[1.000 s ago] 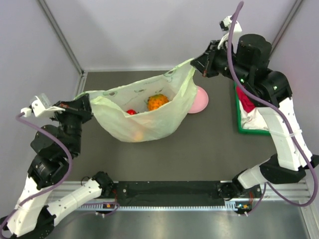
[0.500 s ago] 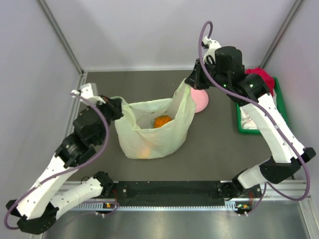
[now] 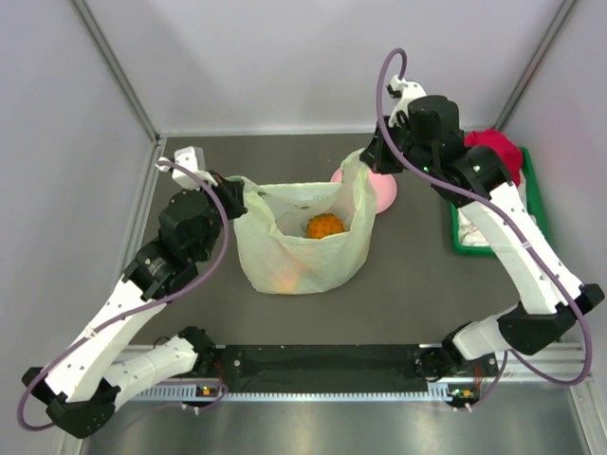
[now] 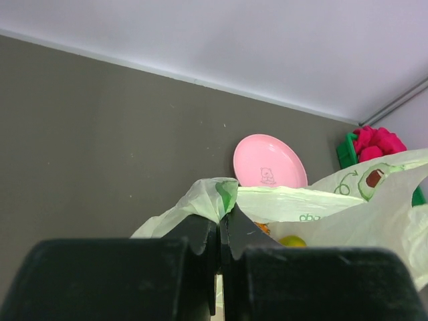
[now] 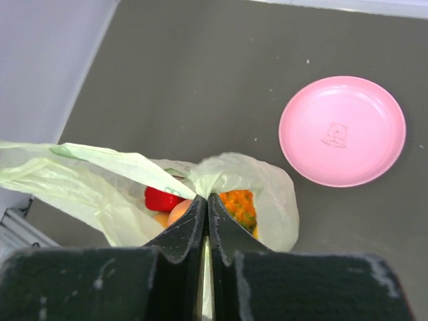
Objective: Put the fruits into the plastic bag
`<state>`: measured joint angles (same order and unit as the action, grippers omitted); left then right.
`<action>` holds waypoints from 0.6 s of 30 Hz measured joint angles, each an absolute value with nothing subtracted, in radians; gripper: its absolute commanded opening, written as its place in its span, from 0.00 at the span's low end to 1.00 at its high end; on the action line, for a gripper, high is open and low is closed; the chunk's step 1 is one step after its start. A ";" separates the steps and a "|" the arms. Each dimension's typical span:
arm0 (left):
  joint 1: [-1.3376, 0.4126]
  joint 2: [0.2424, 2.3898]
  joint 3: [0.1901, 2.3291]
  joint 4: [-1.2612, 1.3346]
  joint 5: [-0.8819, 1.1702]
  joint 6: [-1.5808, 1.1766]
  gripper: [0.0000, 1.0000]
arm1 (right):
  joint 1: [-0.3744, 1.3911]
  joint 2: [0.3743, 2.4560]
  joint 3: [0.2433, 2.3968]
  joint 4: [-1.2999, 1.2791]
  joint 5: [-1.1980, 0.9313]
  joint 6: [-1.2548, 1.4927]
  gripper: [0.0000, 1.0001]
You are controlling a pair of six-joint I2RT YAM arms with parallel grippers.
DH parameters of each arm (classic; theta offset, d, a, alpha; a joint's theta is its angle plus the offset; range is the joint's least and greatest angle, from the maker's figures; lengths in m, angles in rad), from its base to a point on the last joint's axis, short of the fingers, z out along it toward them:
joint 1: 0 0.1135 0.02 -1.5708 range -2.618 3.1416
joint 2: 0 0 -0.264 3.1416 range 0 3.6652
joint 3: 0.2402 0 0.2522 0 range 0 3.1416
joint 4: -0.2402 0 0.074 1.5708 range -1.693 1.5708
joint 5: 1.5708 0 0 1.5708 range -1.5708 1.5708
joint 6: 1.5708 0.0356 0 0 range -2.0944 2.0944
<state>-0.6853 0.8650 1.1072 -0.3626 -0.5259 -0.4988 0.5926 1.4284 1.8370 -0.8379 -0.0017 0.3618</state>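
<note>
The plastic bag point(image 3: 303, 261) is thin, translucent pale-green film, crinkled and faintly shiny. Inside it lie a bumpy-skinned orange fruit point(image 3: 325, 226) and a smooth, glossy red fruit point(image 5: 160, 198). The table point(image 3: 427, 284) is matt dark grey with fine specks, the pink plate point(image 5: 342, 130) at the bag's 1 o'clock looks like smooth satin plastic, and at 3 o'clock soft red cloth point(image 3: 498, 152) sits by a green plastic tray point(image 3: 453, 232).

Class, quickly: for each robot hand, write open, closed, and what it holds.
Left hand: closed on an edge of the thin translucent pale-green plastic bag.
Right hand: closed on the same bag's opposite edge.
</note>
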 measured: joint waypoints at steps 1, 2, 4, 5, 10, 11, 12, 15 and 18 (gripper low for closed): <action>-0.672 0.867 1.107 -0.362 -0.516 -0.506 0.00 | 0.592 1.425 1.823 -0.838 0.015 0.362 0.04; -0.661 0.868 1.106 -0.362 -0.511 -0.514 0.00 | 0.592 1.422 1.813 -0.837 0.023 0.363 0.05; -0.638 0.868 1.105 -0.359 -0.488 -0.533 0.02 | 0.592 1.415 1.784 -0.836 0.037 0.363 0.10; -0.628 0.868 1.103 -0.358 -0.478 -0.546 0.08 | 0.592 1.411 1.767 -0.836 0.043 0.364 0.11; -0.613 0.879 1.097 -0.358 -0.441 -0.590 0.53 | 0.592 1.398 1.710 -0.835 0.057 0.371 0.42; -0.613 0.881 1.097 -0.358 -0.436 -0.591 0.62 | 0.592 1.395 1.706 -0.833 0.057 0.374 0.47; -0.613 0.882 1.097 -0.358 -0.431 -0.593 0.66 | 0.592 1.389 1.699 -0.828 0.055 0.372 0.50; -0.612 0.881 1.097 -0.356 -0.419 -0.588 0.87 | 0.592 1.363 1.681 -0.811 0.043 0.363 0.63; -0.611 0.877 1.097 -0.354 -0.406 -0.569 0.99 | 0.592 1.338 1.680 -0.783 0.027 0.350 0.70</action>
<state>-0.6109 0.8772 1.0966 -0.3538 -0.4057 -0.5694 0.5922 1.3376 1.6802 -0.7826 0.0265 0.3496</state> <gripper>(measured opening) 0.919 0.633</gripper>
